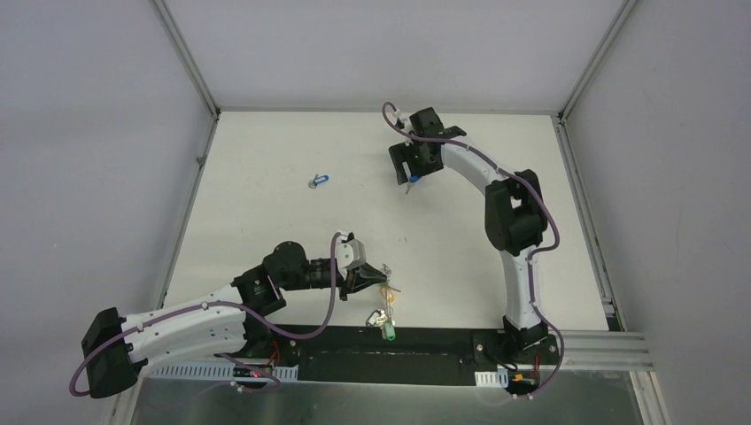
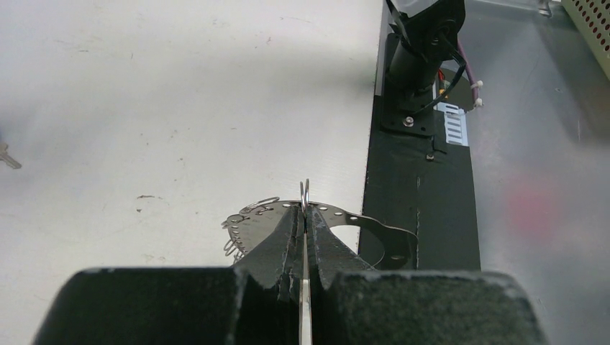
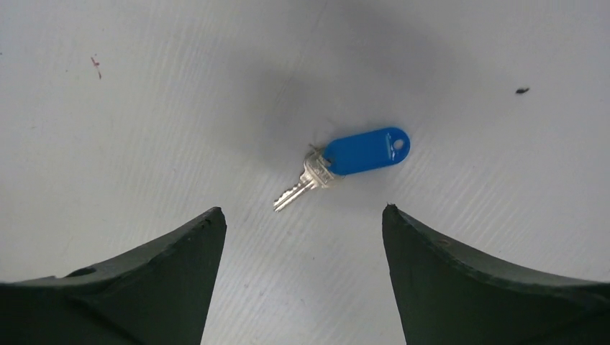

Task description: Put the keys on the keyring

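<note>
My left gripper (image 1: 379,277) is shut on the keyring (image 1: 387,290) near the table's front edge. Keys hang from the ring toward the front, one with a green tag (image 1: 388,332). In the left wrist view the thin ring (image 2: 305,192) stands edge-on between the shut gripper (image 2: 305,213), with a flat holed metal piece (image 2: 392,228) and small wire loops behind it. My right gripper (image 1: 410,173) hovers at the back of the table. It is open (image 3: 302,210) above a silver key with a blue tag (image 3: 365,152) lying flat ahead of the fingertips. Another blue-tagged key (image 1: 319,181) lies to the left.
A black strip (image 1: 390,341) runs along the near edge with both arm bases on it; the right arm's base (image 2: 413,79) shows in the left wrist view. Grey walls close in the white table (image 1: 266,221) on three sides. A metal rail (image 1: 602,341) lies at the front right.
</note>
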Available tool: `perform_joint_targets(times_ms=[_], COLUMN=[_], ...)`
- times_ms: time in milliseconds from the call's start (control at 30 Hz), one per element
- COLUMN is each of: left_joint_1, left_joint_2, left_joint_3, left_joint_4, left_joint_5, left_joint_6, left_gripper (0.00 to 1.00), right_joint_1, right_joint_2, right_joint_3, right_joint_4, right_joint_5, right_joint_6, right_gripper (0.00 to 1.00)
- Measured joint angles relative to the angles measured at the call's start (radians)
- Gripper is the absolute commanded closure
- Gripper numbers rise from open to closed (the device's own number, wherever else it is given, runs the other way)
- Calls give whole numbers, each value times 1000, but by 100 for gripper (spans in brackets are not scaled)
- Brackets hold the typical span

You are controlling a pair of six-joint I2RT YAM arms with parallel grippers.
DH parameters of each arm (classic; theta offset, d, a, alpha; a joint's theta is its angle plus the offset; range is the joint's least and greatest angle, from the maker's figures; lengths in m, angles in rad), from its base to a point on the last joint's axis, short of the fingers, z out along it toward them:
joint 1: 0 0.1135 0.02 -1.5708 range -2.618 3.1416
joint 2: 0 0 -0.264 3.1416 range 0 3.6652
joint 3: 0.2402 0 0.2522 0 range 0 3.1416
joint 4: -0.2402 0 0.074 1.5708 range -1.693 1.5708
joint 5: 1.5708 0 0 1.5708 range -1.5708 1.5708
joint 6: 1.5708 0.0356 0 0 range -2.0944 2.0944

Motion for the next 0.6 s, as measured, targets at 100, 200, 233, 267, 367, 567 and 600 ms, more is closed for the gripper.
perform_joint_targets(times_ms=[100, 200, 233, 267, 367, 567, 600], left_joint_1=[0, 0, 0, 0, 0, 0, 0], left_joint_2=[8, 10, 10, 10, 9, 1, -1], left_joint_3=[23, 39, 44, 46, 48, 49, 49], left_joint_4=[-18, -37, -48, -53, -72, -111, -112], left_joint_5=[2, 3, 4, 5, 5, 5, 5], left_joint_6=[0, 0, 0, 0, 0, 0, 0], left_gripper=[100, 100, 100, 100, 100, 100, 100], right_joint_1=[-6, -4, -4, -3, -2, -3, -3], right_joint_2=[80, 136, 151, 169, 206, 238, 240], right_joint_3=[100, 165, 183, 207, 257, 301, 303], right_joint_4=[-39, -66, -76, -87, -108, -127, -131], right_joint_5=[9, 11, 13, 15, 25, 37, 37], right_joint_6=[-34, -59, -66, -73, -92, -121, -121], right_gripper=[29, 39, 40, 41, 48, 70, 71])
